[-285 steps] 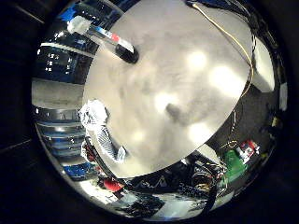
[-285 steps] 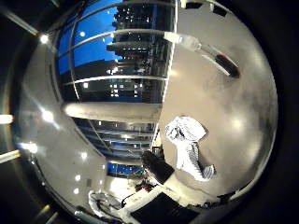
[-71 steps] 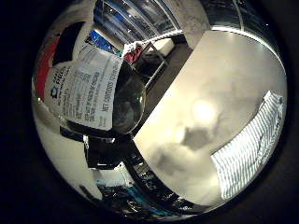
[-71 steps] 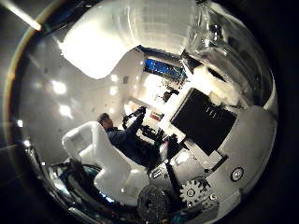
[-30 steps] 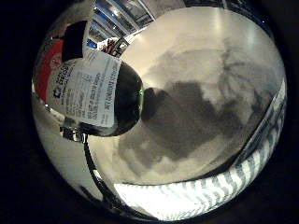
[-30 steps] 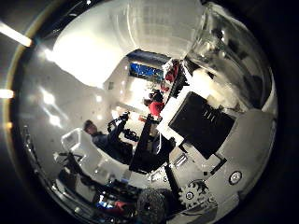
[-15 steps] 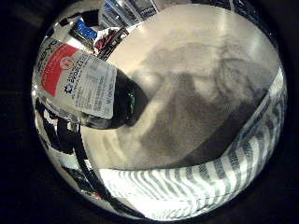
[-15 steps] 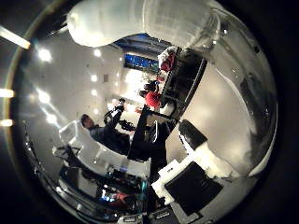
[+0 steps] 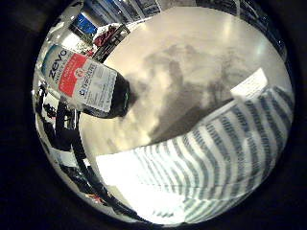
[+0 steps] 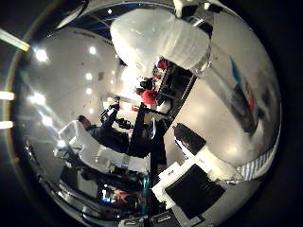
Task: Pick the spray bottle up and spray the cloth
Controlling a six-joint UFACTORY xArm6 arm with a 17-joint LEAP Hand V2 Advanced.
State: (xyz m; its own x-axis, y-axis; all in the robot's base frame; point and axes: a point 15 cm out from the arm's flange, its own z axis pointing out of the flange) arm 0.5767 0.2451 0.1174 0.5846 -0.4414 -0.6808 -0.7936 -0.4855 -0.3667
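A: Striped cloth [image 9: 216, 163] fills a large share of the little-finger side view, much as it did a second ago. It lies flat on the pale surface [image 9: 192, 52].

B: And the spray bottle [image 9: 88, 86]?

A: Close to the palm as before, its labelled body leaning across the edge of the view, dark base toward the cloth. Bottle and camera seem to have moved apart, which I read as the hand leaving it standing on the table.

B: What about the thumb side?

A: A clear, rounded part of the bottle [image 10: 158, 40] bulges in near the palm. White and black parts of the hand [image 10: 199, 182] reach in from the opposite edge, with a bit of the striped cloth just beyond them. A moment ago those parts sat elsewhere in the picture, so the view has turned.

B: Is the grip closed?

A: The fingers look open and clear of the bottle. My judgement: the bottle has been set down and let go, and the hand is withdrawing.
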